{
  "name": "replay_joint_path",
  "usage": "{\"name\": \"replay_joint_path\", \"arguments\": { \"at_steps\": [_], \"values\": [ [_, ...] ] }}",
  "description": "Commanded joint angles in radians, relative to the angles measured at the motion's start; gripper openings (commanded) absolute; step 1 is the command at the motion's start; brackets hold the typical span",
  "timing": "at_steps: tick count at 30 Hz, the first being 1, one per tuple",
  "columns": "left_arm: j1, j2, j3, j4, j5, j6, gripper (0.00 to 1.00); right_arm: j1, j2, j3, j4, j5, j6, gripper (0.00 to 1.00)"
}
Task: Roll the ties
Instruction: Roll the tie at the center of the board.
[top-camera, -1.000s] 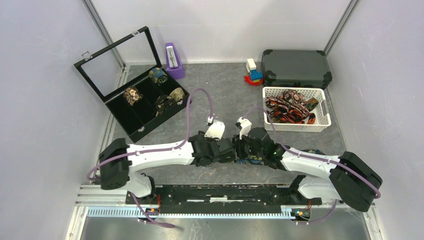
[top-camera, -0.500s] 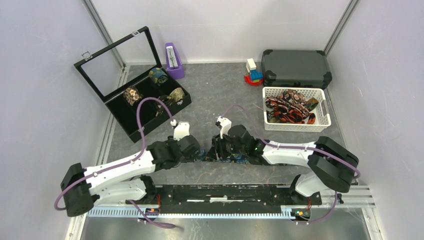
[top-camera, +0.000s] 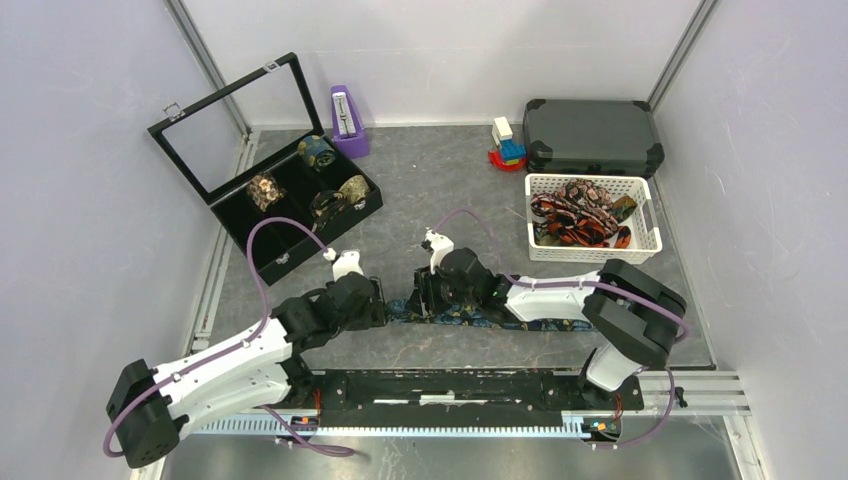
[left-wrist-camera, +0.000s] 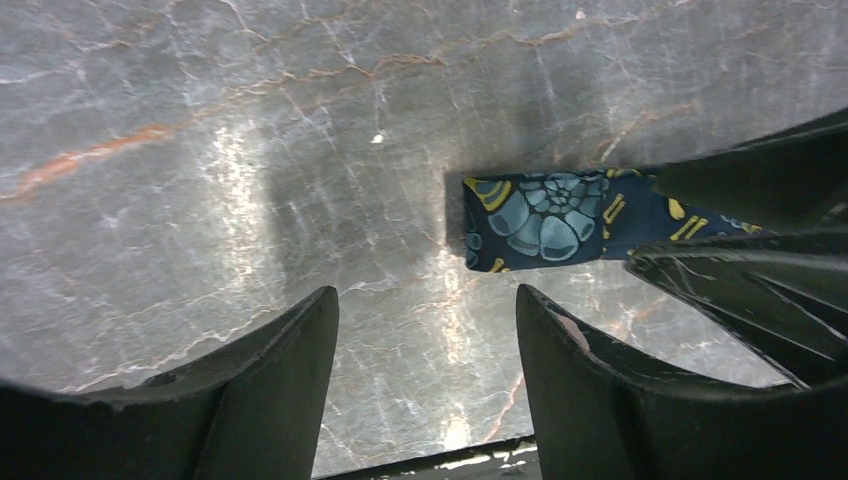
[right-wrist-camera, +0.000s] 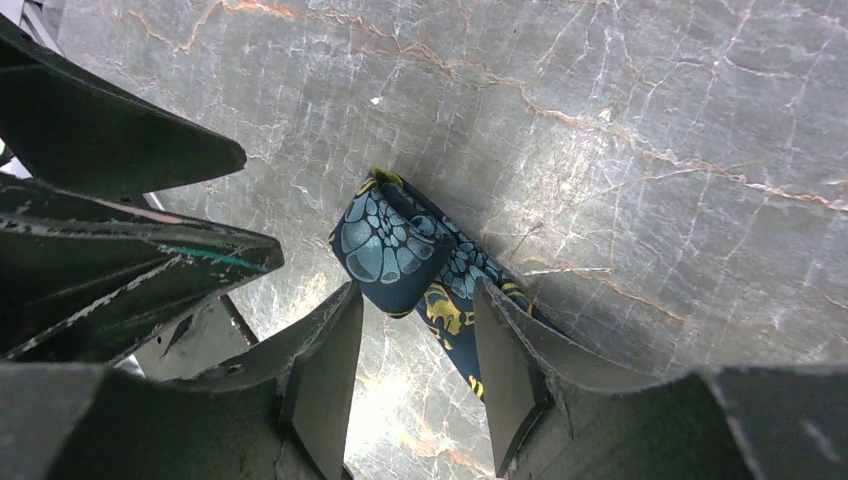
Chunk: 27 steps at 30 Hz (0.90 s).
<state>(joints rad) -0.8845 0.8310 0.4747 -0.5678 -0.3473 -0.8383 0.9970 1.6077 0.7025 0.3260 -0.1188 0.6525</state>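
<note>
A dark navy tie (top-camera: 490, 319) with blue-gold paisley lies flat along the table's near side. Its left end (right-wrist-camera: 392, 243) is folded over once into a small loop. My right gripper (right-wrist-camera: 415, 300) stands open just behind that fold, the strip running between its fingers beside the right one. In the top view the right gripper (top-camera: 424, 295) is over the tie's left end. My left gripper (left-wrist-camera: 425, 295) is open over bare table, the tie end (left-wrist-camera: 535, 220) ahead and to its right. From above, the left gripper (top-camera: 368, 300) sits just left of the tie.
A black display box (top-camera: 232, 180) at the back left holds several rolled ties (top-camera: 265, 188). A white basket (top-camera: 645, 240) at the right holds loose ties (top-camera: 575, 215). A grey case (top-camera: 592, 135), toy blocks (top-camera: 507, 145) and a purple metronome (top-camera: 347, 120) stand along the back.
Both grippers have shifted left along the tie, the right one to its left end. The left gripper has drawn apart from the right. Both jaws have opened wider.
</note>
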Motion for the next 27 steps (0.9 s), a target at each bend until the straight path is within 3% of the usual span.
{"name": "replay_joint_path", "arguments": {
  "at_steps": [1,8,20,27],
  "values": [
    [0.019,-0.023,-0.029,0.117,0.084,0.042,0.74,0.011,0.034,0.057,0.049,0.010,0.025,0.51],
    [0.036,-0.022,-0.060,0.156,0.122,0.043,0.75,0.014,0.063,0.073,0.055,0.015,0.034,0.47],
    [0.045,-0.041,-0.092,0.191,0.126,0.038,0.73,0.015,0.077,0.046,0.065,0.021,0.038,0.25],
    [0.056,-0.045,-0.103,0.217,0.130,0.038,0.73,0.015,0.075,0.023,0.074,0.024,0.041,0.23]
  ]
}}
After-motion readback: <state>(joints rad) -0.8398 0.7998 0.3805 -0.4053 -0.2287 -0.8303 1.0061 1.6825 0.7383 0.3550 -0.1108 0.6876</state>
